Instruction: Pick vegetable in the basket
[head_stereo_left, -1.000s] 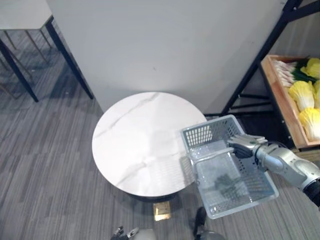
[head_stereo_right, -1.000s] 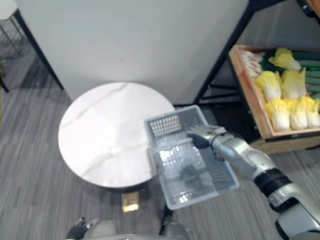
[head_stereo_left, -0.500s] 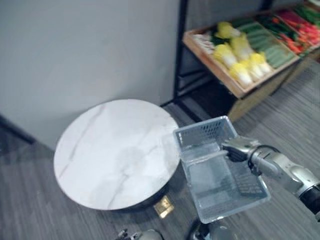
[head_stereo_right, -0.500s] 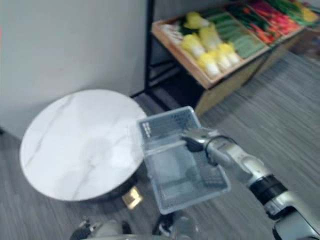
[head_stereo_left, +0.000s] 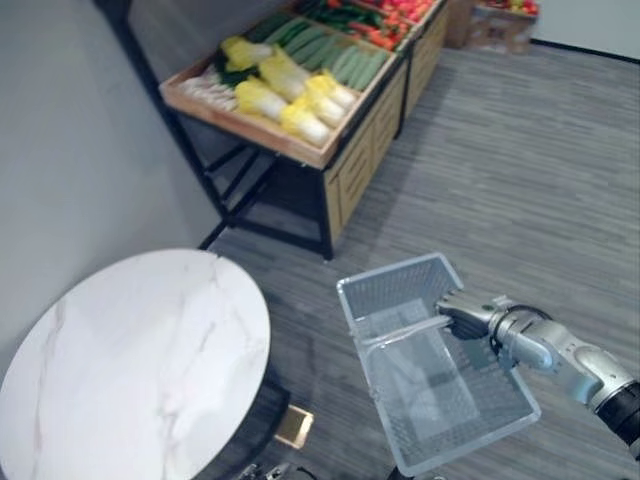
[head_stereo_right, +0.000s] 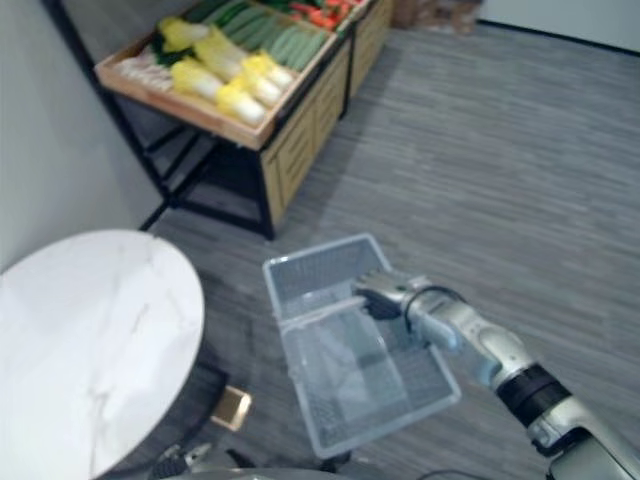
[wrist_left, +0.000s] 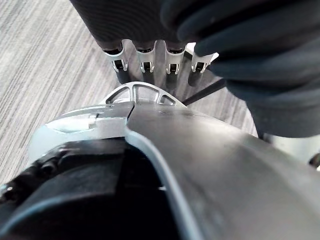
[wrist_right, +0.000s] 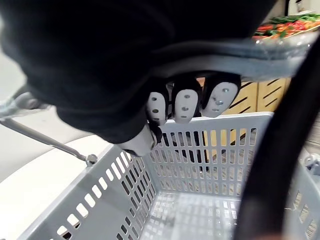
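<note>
The robot's right hand (head_stereo_left: 462, 312) was clenched around the thin handle (head_stereo_left: 400, 335) of a grey slatted basket (head_stereo_left: 395, 288), carrying it clear of the floor. The handle ran across the basket's open top. Seen from the right wrist, the pale fingertips (wrist_right: 184, 106) were curled over that bar, and the basket's mesh bottom lay bare where it showed.

The vegetables were not in the basket. They lay well apart from it, beyond its far wall and off toward the robot's left, in a wooden crate (head_stereo_left: 250, 133) tilted on a dark stand. Pale yellow cabbages (head_stereo_left: 300, 120) were bunched nearest the basket, with green cucumbers (head_stereo_left: 350, 65) in the section behind them. The cabbages appeared to lie with their long axes roughly along the crate's near rim, so a hand coming from the basket's side would probably meet them broadside.

A round white marble table (head_stereo_left: 120, 350) stood just to the left of the basket.

The left hand (wrist_left: 145, 57) hung low, close against the robot. It was open, not clenched.

With the right hand taken up by the handle, the left looked the likelier one to do the picking. It was also on the crate's side of the basket. Neither hand seemed within reach of the crate yet.
</note>
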